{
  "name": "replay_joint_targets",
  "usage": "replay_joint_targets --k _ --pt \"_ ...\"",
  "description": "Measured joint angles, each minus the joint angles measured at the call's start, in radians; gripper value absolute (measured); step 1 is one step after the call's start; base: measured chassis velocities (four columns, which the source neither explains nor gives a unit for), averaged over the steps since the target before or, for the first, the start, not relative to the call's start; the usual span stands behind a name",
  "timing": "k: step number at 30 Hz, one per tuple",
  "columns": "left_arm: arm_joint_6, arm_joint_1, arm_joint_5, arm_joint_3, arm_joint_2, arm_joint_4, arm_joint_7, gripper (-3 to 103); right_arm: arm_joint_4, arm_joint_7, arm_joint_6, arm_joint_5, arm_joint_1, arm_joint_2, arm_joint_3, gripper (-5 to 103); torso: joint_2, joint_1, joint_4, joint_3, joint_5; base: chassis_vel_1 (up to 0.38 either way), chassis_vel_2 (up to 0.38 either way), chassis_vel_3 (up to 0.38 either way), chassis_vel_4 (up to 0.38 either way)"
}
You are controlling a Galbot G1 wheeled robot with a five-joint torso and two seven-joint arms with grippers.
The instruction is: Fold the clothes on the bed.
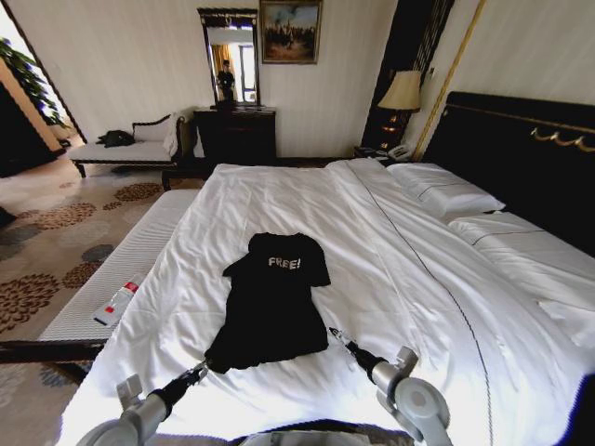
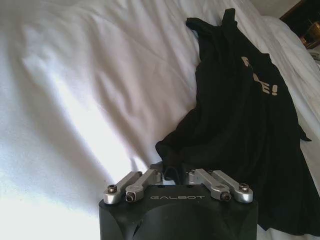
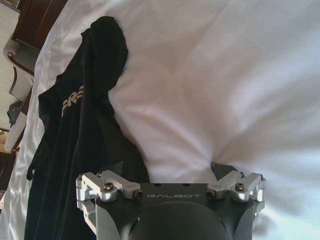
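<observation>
Two grippers low at near hem of black T-shirt point(image 1: 271, 302), one per bottom corner, placed to lift hem evenly. Left gripper point(image 1: 202, 370) at left corner: fingers drawn together, dark cloth bunched between (left wrist view), so likely pinching hem. Right gripper point(image 1: 337, 336) at right corner: fingers spread wide, one side over fabric, other on bare white duvet point(image 1: 409, 288), nothing held. Shirt lies flat, "FREE!" up, collar toward far side, mid-bed point(image 1: 521, 260).
</observation>
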Motion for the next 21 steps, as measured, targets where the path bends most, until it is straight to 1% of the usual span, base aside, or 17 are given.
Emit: replay_joint_targets --k 2,4,5,7,10,12,15,21 --pt "0.0 0.001 0.0 -0.001 -0.001 0.0 0.0 16 0.005 0.0 0.0 0.002 -0.004 0.002 0.001 99 0.0 0.0 0.0 0.0 0.0 0.0 0.0 0.0 0.0" --pt "-0.001 0.003 0.0 -0.005 -0.002 -0.002 0.0 7 0.013 0.0 -0.001 0.01 -0.01 0.006 0.003 99 0.0 0.0 0.0 0.0 0.0 0.0 0.0 0.0 0.0" --pt "-0.002 0.003 -0.001 -0.008 -0.002 -0.002 0.0 4 0.013 0.0 -0.002 0.012 -0.011 0.007 0.003 99 0.0 0.0 0.0 0.0 0.0 0.0 0.0 0.0 0.0" --pt "-0.003 0.003 -0.002 -0.013 -0.003 -0.002 0.0 3 0.015 0.001 -0.004 0.018 -0.013 0.01 0.003 99 0.0 0.0 0.0 0.0 0.0 0.0 0.0 0.0 0.0" --pt "-0.005 -0.001 -0.016 -0.05 -0.003 0.0 0.0 2 0.019 0.001 -0.008 0.026 -0.017 0.022 -0.004 99 0.0 0.0 0.0 0.0 0.0 0.0 0.0 0.0 0.0" --pt "-0.005 -0.001 -0.018 -0.053 -0.003 0.0 0.0 2 0.019 0.002 -0.009 0.026 -0.017 0.024 -0.006 99 0.0 0.0 0.0 0.0 0.0 0.0 0.0 0.0 0.0" --pt "-0.006 -0.005 -0.044 -0.093 0.0 -0.001 -0.002 2 0.019 0.003 -0.012 0.026 -0.014 0.037 -0.022 99 0.0 0.0 0.0 0.0 0.0 0.0 0.0 0.0 0.0" --pt "-0.008 -0.015 -0.068 -0.137 -0.002 0.014 -0.002 2 0.02 0.005 -0.015 0.026 -0.007 0.045 -0.037 98 0.0 0.0 0.0 0.0 -0.0001 0.0 0.0 0.0 0.0"
